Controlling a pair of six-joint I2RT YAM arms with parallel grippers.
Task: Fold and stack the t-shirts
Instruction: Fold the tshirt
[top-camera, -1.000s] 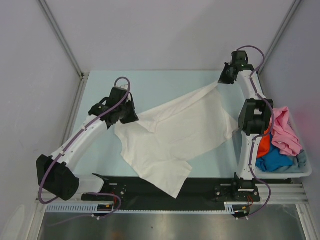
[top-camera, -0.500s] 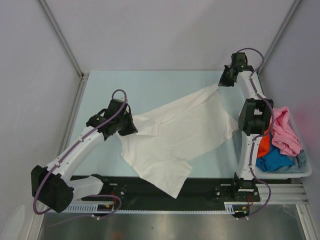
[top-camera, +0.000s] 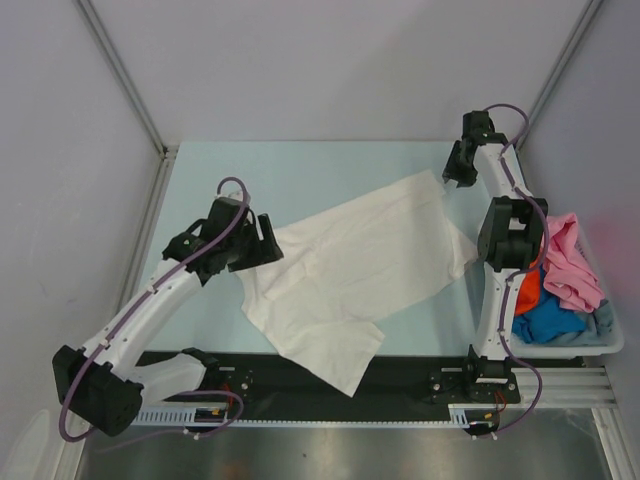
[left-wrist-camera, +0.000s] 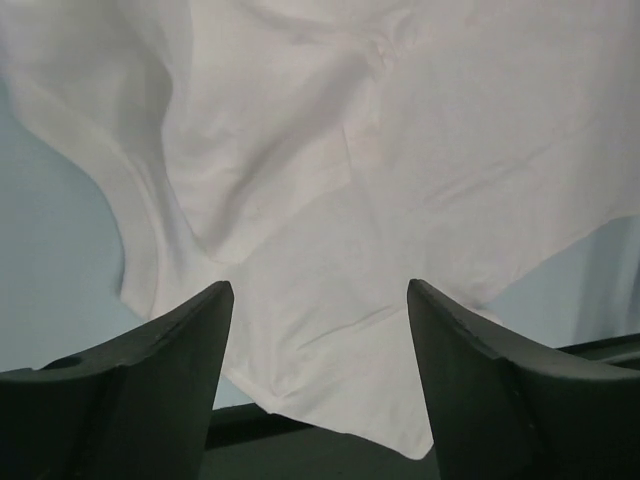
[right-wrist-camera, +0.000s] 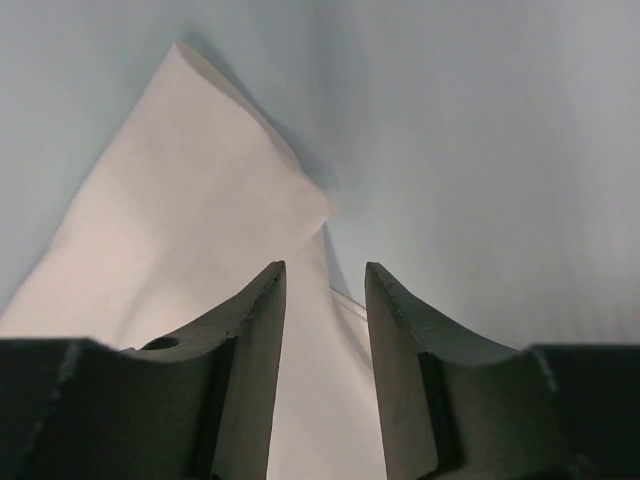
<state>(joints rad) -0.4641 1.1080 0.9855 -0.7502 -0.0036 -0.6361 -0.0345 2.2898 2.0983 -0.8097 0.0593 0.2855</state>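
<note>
Pale blue tabletop (top-camera: 330, 165), walled on three sides. The white t-shirt (top-camera: 350, 270) lies spread across its middle, rumpled, not yet folded. Its long axis runs from 7 o'clock to 1 o'clock, and the near hem overhangs the black rail (top-camera: 250, 375) at the 6 o'clock edge. A pale bin (top-camera: 615, 345) sits at 4 o'clock, behind the right arm. It holds the pink shirt (top-camera: 570, 265), orange shirt (top-camera: 527, 290), bright blue shirt (top-camera: 548, 318) and grey-blue shirt (top-camera: 603, 318) in a loose heap, none stacked. The left pincer (top-camera: 268, 238) is at the white shirt's 9 o'clock edge, jaws spread wide and pinching nothing. Cloth fills its wrist view, with a sleeve fold directly ahead at its 3 o'clock. The right pincer (top-camera: 452, 178) is just beyond the shirt's 1 o'clock corner, jaws partly apart and empty, and the corner is still raised off the tabletop toward its 8 o'clock. Judgement: each arm is nearest its own end of the long axis. The next grasp turns on taking those two opposite ends, left at the sleeve side and right at the far corner. Nothing blocks either reach. The overhanging hem may drag on the rail.
</note>
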